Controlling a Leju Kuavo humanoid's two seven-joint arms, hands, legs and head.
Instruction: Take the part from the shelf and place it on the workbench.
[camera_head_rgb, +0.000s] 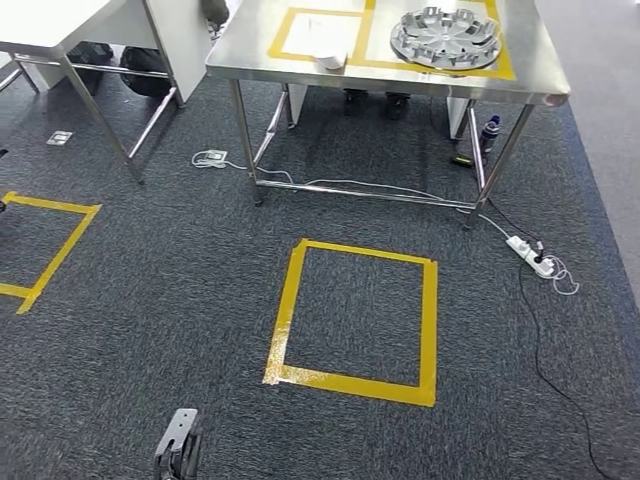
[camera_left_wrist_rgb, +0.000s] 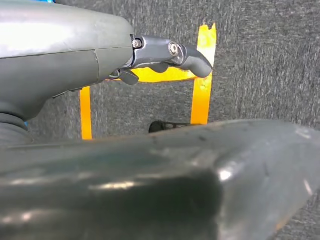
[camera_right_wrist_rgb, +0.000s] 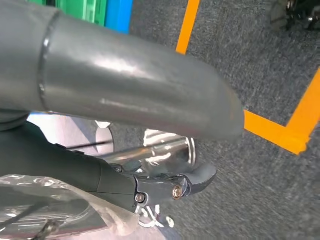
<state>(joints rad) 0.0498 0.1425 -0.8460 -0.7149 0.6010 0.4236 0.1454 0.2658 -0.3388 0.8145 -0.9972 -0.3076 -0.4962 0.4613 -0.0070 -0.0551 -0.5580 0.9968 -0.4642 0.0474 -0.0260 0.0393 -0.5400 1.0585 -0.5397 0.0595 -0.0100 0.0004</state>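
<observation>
Transit stage between shelf and workbench, seen from the head view across grey carpet. A yellow taped square (camera_head_rgb: 429, 320) marks the floor just ahead, and beyond it stands the steel workbench, its tabletop (camera_head_rgb: 249, 40) carrying two taped yellow outlines. A round silver part (camera_head_rgb: 445, 38) lies flat inside the right-hand outline; a small white item (camera_head_rgb: 324, 50) lies in the left-hand one. A power strip (camera_head_rgb: 532, 255) and its cable trail on the carpet beside the near right leg of the bench.

The left hand (camera_head_rgb: 177, 450) hangs low at the robot's side. In its wrist view a dark finger reaches out straight, apart from the thumb, with bare carpet and tape between them, so the fingers are spread and hold nothing.

The right hand (camera_right_wrist_rgb: 124, 95) also hangs low. A shiny metal piece (camera_right_wrist_rgb: 166, 150) shows between its thumb and a dark finger, and clear plastic (camera_right_wrist_rgb: 56, 200) lies close under the hand. Whether the fingers clasp that piece, or it merely lies behind them, cannot be told. Green and blue crates (camera_right_wrist_rgb: 94, 10) show behind the hand.

Judged from this, the robot is walking with the bench in front. If the metal piece is a carried part, the next move calls for stepping into the floor square, then raising the right arm over the tabletop.
</observation>
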